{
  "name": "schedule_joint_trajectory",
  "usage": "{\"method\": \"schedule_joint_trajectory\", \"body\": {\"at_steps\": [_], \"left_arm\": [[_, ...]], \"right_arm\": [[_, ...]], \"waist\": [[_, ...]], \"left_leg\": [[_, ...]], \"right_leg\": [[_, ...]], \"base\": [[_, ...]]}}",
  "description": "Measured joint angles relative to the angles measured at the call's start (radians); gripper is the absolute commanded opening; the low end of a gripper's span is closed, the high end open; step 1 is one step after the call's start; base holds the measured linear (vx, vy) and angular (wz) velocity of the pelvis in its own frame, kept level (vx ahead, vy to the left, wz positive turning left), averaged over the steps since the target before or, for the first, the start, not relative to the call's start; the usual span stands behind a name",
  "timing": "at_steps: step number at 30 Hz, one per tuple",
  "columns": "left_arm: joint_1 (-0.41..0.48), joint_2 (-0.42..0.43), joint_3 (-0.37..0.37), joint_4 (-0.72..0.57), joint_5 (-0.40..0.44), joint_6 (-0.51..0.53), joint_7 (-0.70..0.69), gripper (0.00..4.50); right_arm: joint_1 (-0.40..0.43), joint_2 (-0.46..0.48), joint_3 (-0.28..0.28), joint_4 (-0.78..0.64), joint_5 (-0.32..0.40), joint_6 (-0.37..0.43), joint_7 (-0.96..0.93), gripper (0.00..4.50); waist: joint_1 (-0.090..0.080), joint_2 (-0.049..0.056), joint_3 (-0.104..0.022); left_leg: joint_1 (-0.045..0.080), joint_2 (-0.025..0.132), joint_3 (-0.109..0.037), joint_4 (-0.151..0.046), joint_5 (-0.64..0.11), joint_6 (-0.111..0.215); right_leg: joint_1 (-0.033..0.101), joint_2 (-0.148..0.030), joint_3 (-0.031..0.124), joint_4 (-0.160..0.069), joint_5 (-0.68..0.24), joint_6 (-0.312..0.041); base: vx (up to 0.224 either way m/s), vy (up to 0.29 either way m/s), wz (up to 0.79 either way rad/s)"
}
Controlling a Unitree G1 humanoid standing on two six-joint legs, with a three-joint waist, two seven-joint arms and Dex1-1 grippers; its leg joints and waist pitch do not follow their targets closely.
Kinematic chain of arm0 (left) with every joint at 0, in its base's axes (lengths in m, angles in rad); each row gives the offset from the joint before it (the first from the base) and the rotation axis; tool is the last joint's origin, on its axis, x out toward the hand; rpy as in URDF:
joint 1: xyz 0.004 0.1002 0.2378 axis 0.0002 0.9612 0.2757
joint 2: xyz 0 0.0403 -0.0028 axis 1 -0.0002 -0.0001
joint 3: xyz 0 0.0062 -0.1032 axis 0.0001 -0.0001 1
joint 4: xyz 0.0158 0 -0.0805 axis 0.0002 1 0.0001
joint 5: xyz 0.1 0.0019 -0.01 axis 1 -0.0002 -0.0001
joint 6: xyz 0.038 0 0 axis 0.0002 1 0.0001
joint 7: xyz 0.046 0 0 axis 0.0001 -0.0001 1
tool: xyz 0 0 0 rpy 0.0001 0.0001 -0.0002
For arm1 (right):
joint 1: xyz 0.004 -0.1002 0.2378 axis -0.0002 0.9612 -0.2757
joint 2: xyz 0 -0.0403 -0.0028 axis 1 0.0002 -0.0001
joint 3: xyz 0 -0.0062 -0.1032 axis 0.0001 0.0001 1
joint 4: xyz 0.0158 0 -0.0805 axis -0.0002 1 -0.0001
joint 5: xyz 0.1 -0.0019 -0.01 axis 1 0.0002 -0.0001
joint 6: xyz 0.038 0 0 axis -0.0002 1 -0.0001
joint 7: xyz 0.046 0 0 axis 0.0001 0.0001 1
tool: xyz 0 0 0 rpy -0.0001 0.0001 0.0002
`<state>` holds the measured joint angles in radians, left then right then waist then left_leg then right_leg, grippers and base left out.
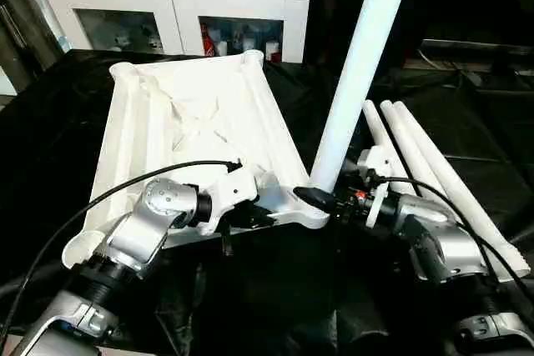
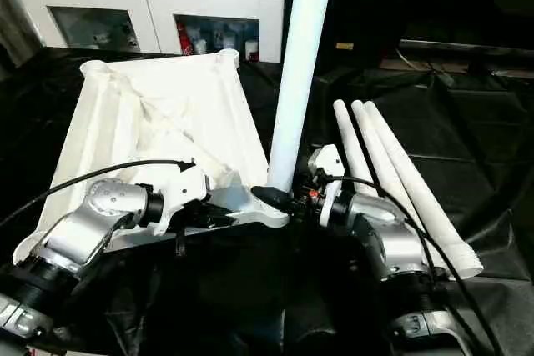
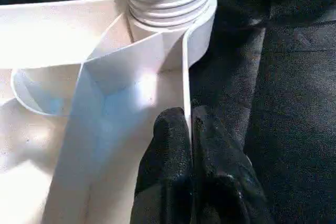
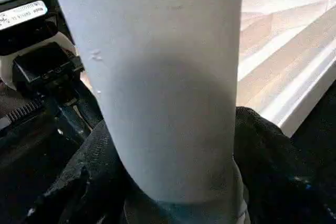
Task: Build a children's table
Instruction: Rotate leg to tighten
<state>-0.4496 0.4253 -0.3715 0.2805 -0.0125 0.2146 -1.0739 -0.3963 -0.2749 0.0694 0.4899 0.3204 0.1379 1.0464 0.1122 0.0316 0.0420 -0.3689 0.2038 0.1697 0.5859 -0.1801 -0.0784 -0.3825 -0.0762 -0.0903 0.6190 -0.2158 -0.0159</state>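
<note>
- Right claw (image 1: 327, 199) grips the upright leg (image 1: 360, 64) at its base, in the tabletop's (image 1: 192, 122) near-right corner socket.
- Left claw (image 3: 190, 145) is pinched shut on the tabletop's near rim, steadying it.
- Step: seating the first leg; next likely calls for twisting it home.
- Three spare legs (image 1: 434, 172) lie right, on the desk (image 1: 50, 131).

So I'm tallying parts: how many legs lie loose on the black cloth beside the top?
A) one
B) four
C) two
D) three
D: three loose legs lie side by side on the black cloth, while a fourth leg stands upright in the top's near corner socket.
</note>
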Motion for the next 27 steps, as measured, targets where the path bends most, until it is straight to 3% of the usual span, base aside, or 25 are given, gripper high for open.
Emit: {"method": "schedule_joint_trajectory", "body": {"at_steps": [7,18,21,27], "left_arm": [[0.011,-0.008,-0.007,0.000,0.009,-0.006,0.012,0.00],[0.025,-0.010,-0.007,-0.001,0.025,-0.003,0.032,0.00],[0.027,-0.022,0.001,0.001,0.029,0.021,0.067,0.00],[-0.049,-0.177,0.027,0.104,0.071,0.132,0.275,0.00]], "right_arm": [[0.010,0.012,0.008,0.007,-0.016,-0.022,-0.005,2.49],[0.008,0.027,0.014,0.044,-0.044,-0.060,-0.035,2.48],[-0.007,0.055,-0.001,0.074,-0.050,-0.066,-0.101,2.48],[-0.109,0.165,-0.068,0.245,-0.098,-0.145,-0.452,2.48]], "waist": [[-0.001,0.000,-0.002],[-0.011,-0.011,-0.010],[-0.022,-0.013,-0.009],[-0.036,-0.015,-0.007]], "left_leg": [[0.002,0.000,0.000,0.000,0.000,0.000],[0.011,0.000,0.000,-0.003,0.000,0.000],[0.019,-0.001,0.001,-0.008,0.000,-0.001],[0.022,-0.001,0.001,-0.010,0.000,-0.001]], "right_leg": [[0.002,0.000,0.000,0.000,0.000,0.000],[0.011,0.000,0.000,-0.004,0.000,0.000],[0.017,0.000,0.000,-0.006,-0.004,0.006],[0.015,0.000,0.000,-0.007,-0.004,0.006]], "base": [[0.000,0.000,0.00],[0.000,0.000,0.00],[0.000,0.000,0.00],[0.000,0.000,0.00]]}}
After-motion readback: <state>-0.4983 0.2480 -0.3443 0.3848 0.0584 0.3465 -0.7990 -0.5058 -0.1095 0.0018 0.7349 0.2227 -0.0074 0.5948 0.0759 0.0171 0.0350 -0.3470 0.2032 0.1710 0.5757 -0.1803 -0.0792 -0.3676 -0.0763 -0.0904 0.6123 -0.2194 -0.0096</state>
